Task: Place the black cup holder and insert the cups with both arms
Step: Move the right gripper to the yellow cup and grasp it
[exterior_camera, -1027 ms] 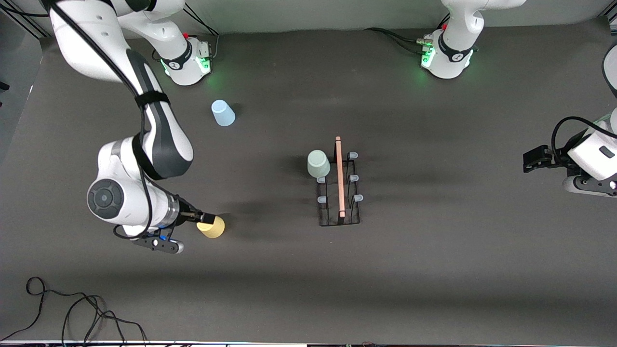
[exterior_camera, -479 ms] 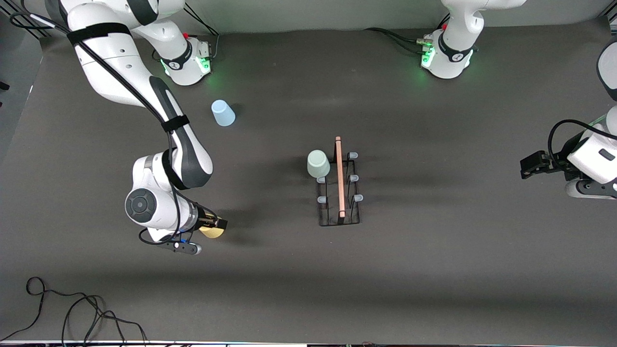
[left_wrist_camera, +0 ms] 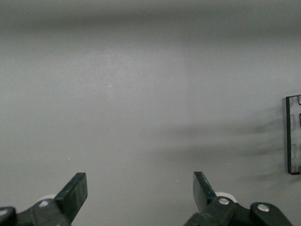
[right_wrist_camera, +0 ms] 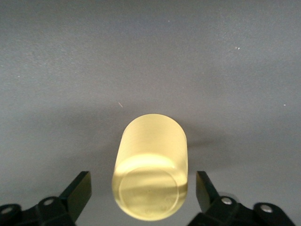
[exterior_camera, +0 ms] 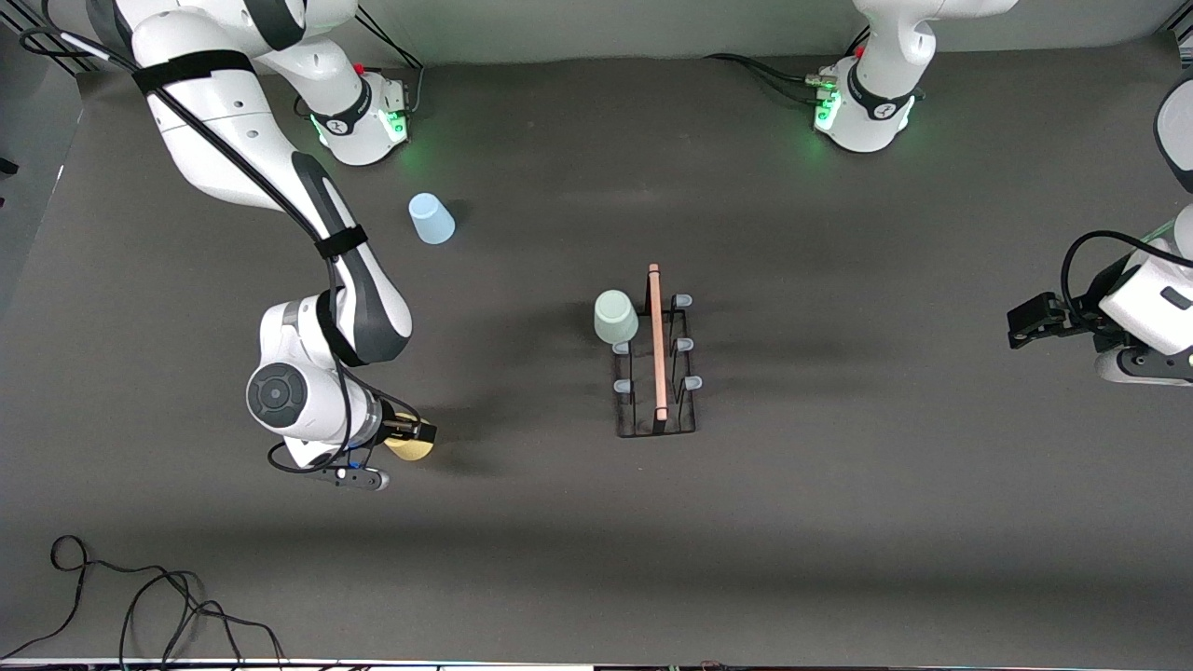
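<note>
Yellow plastic sits between my right end effector's (right_wrist_camera: 141,188) fingers: the yellow cup (right_wrist_camera: 150,167) stands upside down on the dark worktop (exterior_camera: 839,522), its closed base turned toward my wrist camera. Both black fingers stand wide, one on either side of the cup with a gap showing at each, so I am open around it and not gripping. In the front view this end effector (exterior_camera: 419,433) is low at the cup (exterior_camera: 412,449), at the right arm's end of the worktop.

No brand, label or writing can be read on anything I see.

Outward from there, the black cup holder (exterior_camera: 656,359) stands upright near the middle of the worktop, toward the left arm's end from my right end effector. Its light wooden handle (exterior_camera: 657,340) runs along the top, with pale-tipped pegs (exterior_camera: 683,301) on both sides. The pale green cup (exterior_camera: 615,317) sits upside down on one peg of the row facing the right arm; the other pegs are bare. The light blue cup (exterior_camera: 431,219) stands upside down on the worktop near the right arm's base, well apart from the holder.

My left end effector (exterior_camera: 1025,321) waits above the left arm's end of the worktop, fingers (left_wrist_camera: 75,193) spread wide with nothing between them. A loose black cable (exterior_camera: 140,596) lies at the worktop's near edge.
</note>
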Motion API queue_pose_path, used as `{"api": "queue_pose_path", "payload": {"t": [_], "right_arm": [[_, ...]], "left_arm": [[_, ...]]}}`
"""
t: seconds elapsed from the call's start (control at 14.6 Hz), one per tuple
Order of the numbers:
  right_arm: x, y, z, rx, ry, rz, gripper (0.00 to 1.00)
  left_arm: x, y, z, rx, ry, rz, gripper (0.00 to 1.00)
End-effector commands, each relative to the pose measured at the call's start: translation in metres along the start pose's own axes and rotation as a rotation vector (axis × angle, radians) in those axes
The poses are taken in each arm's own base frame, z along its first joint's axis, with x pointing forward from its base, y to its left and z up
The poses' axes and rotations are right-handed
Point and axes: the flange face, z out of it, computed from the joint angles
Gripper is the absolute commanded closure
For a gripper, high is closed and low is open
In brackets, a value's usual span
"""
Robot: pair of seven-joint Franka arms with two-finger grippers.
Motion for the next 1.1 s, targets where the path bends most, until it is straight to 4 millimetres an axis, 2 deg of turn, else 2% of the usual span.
{"api": "queue_pose_path", "payload": {"t": [0.0, 0.07, 0.14, 0.34, 0.55, 0.62, 0.68, 1.03], "right_arm": [[0.0, 0.001, 0.003, -0.002, 0.02, -0.023, 0.62], [0.001, 0.001, 0.002, -0.002, 0.021, -0.023, 0.93], [0.001, 0.002, 0.0, -0.001, 0.024, -0.024, 1.0], [0.001, -0.001, -0.016, 0.012, 0.04, -0.018, 1.0], [-0.005, -0.011, -0.051, 0.032, 0.038, 0.019, 1.0], [-0.01, -0.022, -0.06, 0.04, 0.041, 0.046, 1.0], [-0.015, -0.036, -0.069, 0.05, 0.051, 0.073, 1.0], [-0.054, -0.138, -0.112, 0.122, 0.115, 0.199, 1.0]], "left_arm": [[-0.004, 0.003, -0.009, 0.006, 0.007, -0.009, 0.0], [-0.004, 0.002, -0.008, 0.007, 0.006, -0.011, 0.0], [-0.004, 0.004, -0.008, 0.006, 0.006, -0.008, 0.0], [-0.003, 0.007, -0.008, 0.006, 0.007, -0.002, 0.0], [-0.004, 0.007, -0.01, 0.006, 0.009, -0.002, 0.0], [-0.004, 0.007, -0.009, 0.006, 0.007, -0.002, 0.0], [-0.004, 0.007, -0.009, 0.006, 0.009, -0.002, 0.0], [-0.006, 0.008, -0.012, 0.006, 0.008, 0.0, 0.0]]}}
